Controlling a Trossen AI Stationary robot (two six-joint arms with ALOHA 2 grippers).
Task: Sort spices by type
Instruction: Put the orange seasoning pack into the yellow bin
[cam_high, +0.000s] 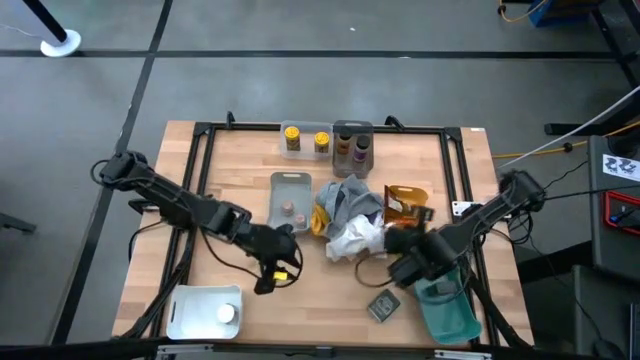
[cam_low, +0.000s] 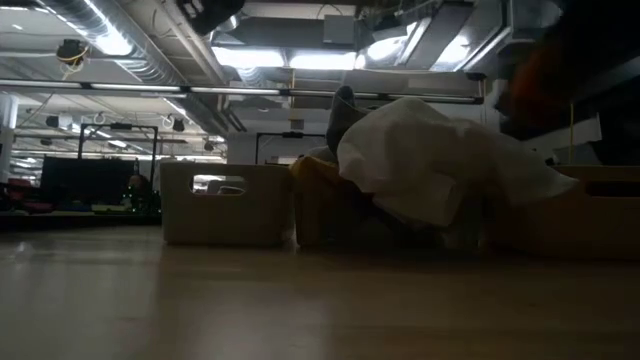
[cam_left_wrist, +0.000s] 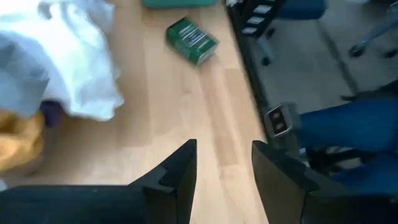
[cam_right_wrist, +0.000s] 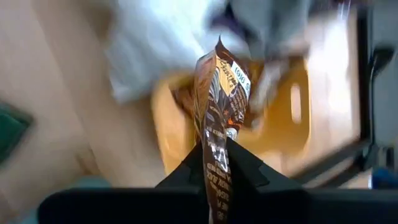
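Right end effector (cam_right_wrist: 214, 163): clamped on a brown packet (cam_right_wrist: 219, 106), held above the yellow tray (cam_right_wrist: 292, 112) beside the cloths (cam_high: 350, 218).
Left end effector (cam_left_wrist: 224, 168): fingers apart, empty, over bare desk (cam_left_wrist: 180, 106) near its front edge.
Dark flat tin (cam_high: 383, 305): flat on the desk beside the teal tray (cam_high: 447, 312).

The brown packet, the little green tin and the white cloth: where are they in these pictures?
brown packet (cam_right_wrist: 217, 106): right wrist view, on its printed face above the right gripper's (cam_right_wrist: 216, 163) fingers.
green tin (cam_left_wrist: 192, 40): left wrist view, on its lid.
white cloth (cam_high: 352, 240): high view, on its bunched middle.
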